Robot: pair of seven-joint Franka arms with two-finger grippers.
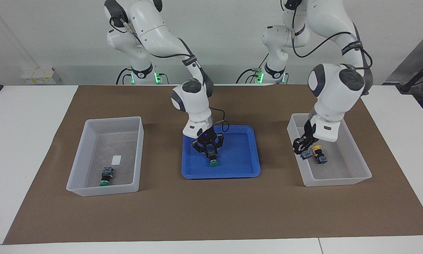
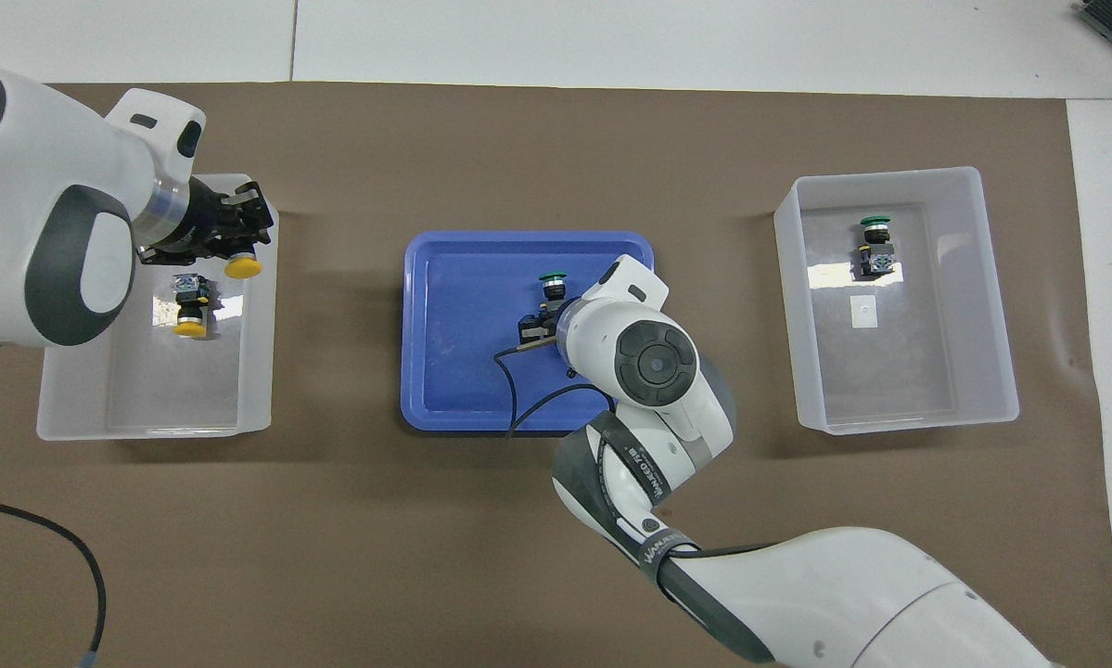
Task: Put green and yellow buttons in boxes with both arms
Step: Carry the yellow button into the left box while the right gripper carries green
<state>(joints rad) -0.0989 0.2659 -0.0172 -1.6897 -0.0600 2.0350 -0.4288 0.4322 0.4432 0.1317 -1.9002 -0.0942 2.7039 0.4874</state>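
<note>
My right gripper [image 1: 211, 152] is low in the blue tray [image 1: 239, 165], its fingers closed around the body of a green button [image 1: 213, 163] whose cap points away from the robots; the overhead view shows this button [image 2: 553, 278] just past the wrist. My left gripper [image 1: 304, 150] is above the edge of the box [image 1: 352, 165] at the left arm's end, shut on a yellow button [image 2: 243, 267] held above the floor. A second yellow button [image 1: 319, 155] lies in that box. The box [image 1: 91, 141] at the right arm's end holds a green button [image 1: 106, 176].
A brown mat [image 1: 211, 211] covers the middle of the white table. The blue tray sits between the two boxes. A white label [image 1: 116, 159] lies on the floor of the box at the right arm's end.
</note>
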